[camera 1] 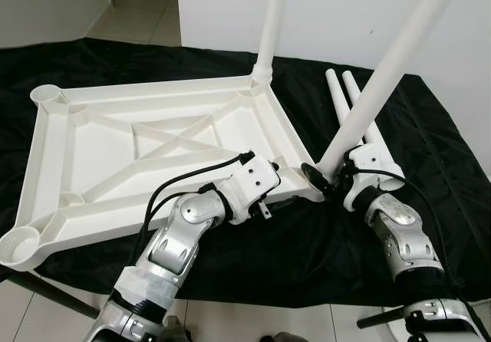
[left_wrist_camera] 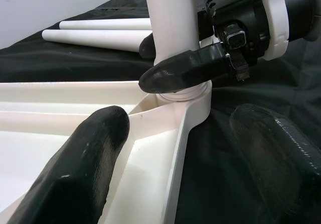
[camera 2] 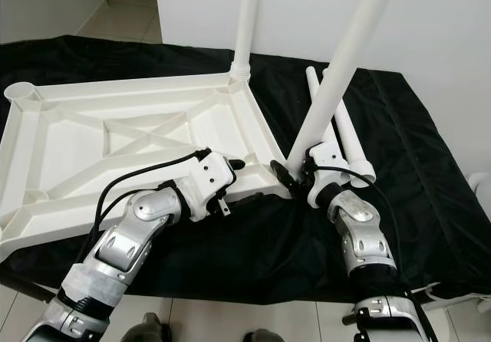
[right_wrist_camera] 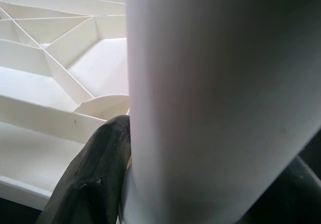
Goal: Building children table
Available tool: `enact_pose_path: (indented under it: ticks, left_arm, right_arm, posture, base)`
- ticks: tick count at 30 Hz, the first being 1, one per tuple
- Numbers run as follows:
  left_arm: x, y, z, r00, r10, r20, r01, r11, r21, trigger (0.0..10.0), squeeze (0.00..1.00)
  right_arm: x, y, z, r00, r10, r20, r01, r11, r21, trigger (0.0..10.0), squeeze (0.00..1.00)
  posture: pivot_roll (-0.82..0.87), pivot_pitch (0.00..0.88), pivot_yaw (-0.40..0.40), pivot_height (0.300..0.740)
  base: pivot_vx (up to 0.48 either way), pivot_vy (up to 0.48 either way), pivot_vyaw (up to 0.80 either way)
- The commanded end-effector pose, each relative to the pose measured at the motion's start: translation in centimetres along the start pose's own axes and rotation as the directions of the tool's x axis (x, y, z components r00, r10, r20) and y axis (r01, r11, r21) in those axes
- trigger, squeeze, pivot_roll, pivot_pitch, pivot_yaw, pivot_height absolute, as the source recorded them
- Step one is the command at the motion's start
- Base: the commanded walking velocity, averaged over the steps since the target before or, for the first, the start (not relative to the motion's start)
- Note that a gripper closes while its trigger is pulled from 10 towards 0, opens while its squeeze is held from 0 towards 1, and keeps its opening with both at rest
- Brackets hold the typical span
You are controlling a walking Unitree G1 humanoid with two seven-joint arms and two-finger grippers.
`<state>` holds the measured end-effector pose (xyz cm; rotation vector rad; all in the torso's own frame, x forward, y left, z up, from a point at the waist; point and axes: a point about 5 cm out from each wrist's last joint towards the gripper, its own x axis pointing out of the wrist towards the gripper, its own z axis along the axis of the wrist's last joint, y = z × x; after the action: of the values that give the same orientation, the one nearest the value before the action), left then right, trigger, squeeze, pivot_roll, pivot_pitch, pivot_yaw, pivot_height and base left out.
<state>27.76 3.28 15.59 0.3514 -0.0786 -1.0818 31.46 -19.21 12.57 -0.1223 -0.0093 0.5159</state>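
A white plastic tabletop (camera 1: 161, 146) lies upside down on a black cloth (camera 1: 430, 150), its ribbed underside facing up with a crossed brace in the middle. Four round leg sockets sit at its corners: two open ones on the robot's left side, one far corner socket holding an upright white leg (camera 1: 272, 20), and the near right corner, where a second white leg (camera 1: 391, 58) leans in at a tilt. Both fitted legs are cut off by the top of the head views, so their upper ends cannot be seen. Two more loose legs (camera 1: 354, 104) lie side by side on the cloth just beyond the tilted leg, their near ends partly hidden behind it and the right arm. That makes four legs in all. The right gripper (camera 1: 330, 179) is clamped around the base of the tilted leg right at the corner socket; in the right wrist view the leg's blurred white tube covers most of the picture, with one black finger (right_wrist_camera: 95, 174) pressed against it. The left gripper (left_wrist_camera: 190, 148) rests beside the same corner with its two black fingers spread wide, straddling the tabletop's edge rib and holding nothing. The socket's inside is hidden, so how deep the tilted leg sits cannot be told.
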Motion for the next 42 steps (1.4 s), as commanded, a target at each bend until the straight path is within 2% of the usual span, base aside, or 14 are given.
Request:
enact_pose_path:
  ticks: [1, 6, 7, 11, 13, 22, 23, 27, 29, 30, 32, 37, 39, 42]
  left_arm:
    - [0.3, 0.1, 0.3, 1.0, 0.017, 0.001, -0.017, 1.0, 0.015, 10.0, 0.0]
    - [0.4, 0.0, 0.2, 1.0, 0.018, -0.01, -0.018, 1.0, 0.012, 10.0, 0.0]
    - [0.6, -0.1, 0.0, 1.0, 0.017, -0.019, -0.017, 1.0, 0.009, 10.0, 0.0]
    - [0.8, -0.4, -0.2, 1.0, 0.002, -0.028, -0.002, 1.0, -0.011, 10.0, 0.0]
    - [0.8, -0.3, -0.2, 0.999, 0.018, -0.038, -0.018, 1.0, -0.01, 10.0, 0.0]
    - [0.7, 0.4, -0.3, 0.995, 0.093, -0.025, -0.093, 0.995, -0.016, 10.0, 0.0]
    - [0.8, 0.7, -0.3, 0.993, 0.111, -0.028, -0.112, 0.994, -0.017, 10.0, 0.0]
    - [0.8, 0.9, -0.4, 0.992, 0.122, -0.032, -0.123, 0.992, -0.024, 10.0, 0.0]
    - [0.8, 1.1, -0.5, 0.99, 0.132, -0.045, -0.133, 0.99, -0.036, 10.0, 0.0]
    - [0.8, 1.1, -0.5, 0.99, 0.132, -0.045, -0.133, 0.99, -0.036, 10.0, 0.0]
    - [0.7, 1.4, -0.4, 0.986, 0.162, -0.04, -0.162, 0.987, -0.01, 10.0, 0.0]
    - [0.6, 1.7, -0.4, 0.984, 0.171, -0.047, -0.172, 0.985, -0.012, 10.0, 0.0]
    - [0.6, 1.9, -0.4, 0.984, 0.175, -0.046, -0.175, 0.984, -0.01, 10.0, 0.0]
    - [0.6, 2.0, -0.4, 0.983, 0.178, -0.042, -0.179, 0.984, -0.002, 10.0, 0.0]
  right_arm:
    - [-0.2, 0.0, -0.6, 1.0, 0.004, -0.021, -0.004, 1.0, 0.011, 0.0, 0.0]
    - [-0.4, 0.1, -0.9, 1.0, 0.01, -0.018, -0.01, 1.0, 0.023, 0.0, 0.0]
    - [-0.4, 0.2, -1.1, 1.0, -0.011, -0.018, 0.012, 0.999, 0.043, 10.0, 0.0]
    - [-0.5, 0.4, -1.6, 0.994, -0.104, -0.036, 0.107, 0.991, 0.086, 10.0, 0.0]
    - [-0.5, 0.2, -1.9, 0.98, -0.188, -0.06, 0.192, 0.979, 0.063, 10.0, 0.0]
    - [-0.4, 1.8, -2.2, 0.924, -0.374, -0.079, 0.381, 0.919, 0.102, 10.0, 0.0]
    - [-0.4, 2.5, -2.5, 0.88, -0.464, -0.102, 0.473, 0.874, 0.111, 10.0, 0.0]
    - [-0.4, 3.0, -2.4, 0.84, -0.532, -0.11, 0.542, 0.832, 0.115, 10.0, 0.0]
    - [-0.6, 3.6, -2.3, 0.758, -0.638, -0.134, 0.652, 0.748, 0.124, 10.0, 0.0]
    - [-0.6, 3.6, -2.3, 0.758, -0.638, -0.134, 0.652, 0.748, 0.124, 10.0, 0.0]
    - [-0.7, 4.4, -2.0, 0.678, -0.72, -0.148, 0.735, 0.66, 0.156, 10.0, 0.0]
    - [-0.1, 5.5, -1.7, 0.696, -0.704, -0.146, 0.717, 0.665, 0.209, 10.0, 0.0]
    - [0.3, 5.8, -1.2, 0.734, -0.669, -0.116, 0.676, 0.703, 0.222, 10.0, 0.0]
    - [0.3, 5.6, -1.1, 0.744, -0.66, -0.108, 0.665, 0.714, 0.218, 10.0, 0.0]
  posture:
    - [0.06, 0.028, -0.068, 0.74]
    - [0.06, 0.023, -0.067, 0.74]
    - [0.05, 0.02, -0.069, 0.74]
    - [0.05, 0.015, -0.07, 0.74]
    - [0.05, 0.01, -0.071, 0.74]
    - [0.05, 0.001, -0.077, 0.74]
    - [0.05, 0.0, -0.084, 0.74]
    - [0.05, 0.0, -0.085, 0.74]
    - [0.06, 0.0, -0.087, 0.74]
    - [0.06, 0.0, -0.087, 0.74]
    - [0.07, 0.0, -0.085, 0.74]
    - [0.07, 0.0, -0.081, 0.74]
    - [0.06, 0.0, -0.081, 0.74]
    - [0.06, 0.0, -0.081, 0.74]
  base:
    - [0.0, 0.0, 0.0]
    - [0.0, 0.0, 0.0]
    - [0.0, 0.0, 0.0]
    - [0.0, 0.0, 0.0]
    - [0.0, 0.0, 0.0]
    - [0.0, 0.0, 0.0]
    - [0.0, 0.0, 0.0]
    - [0.0, 0.0, 0.0]
    - [0.0, 0.0, 0.0]
    - [0.0, 0.0, 0.0]
    - [0.0, 0.0, 0.0]
    - [0.0, 0.0, 0.0]
    - [0.0, 0.0, 0.0]
    - [0.0, 0.0, 0.0]
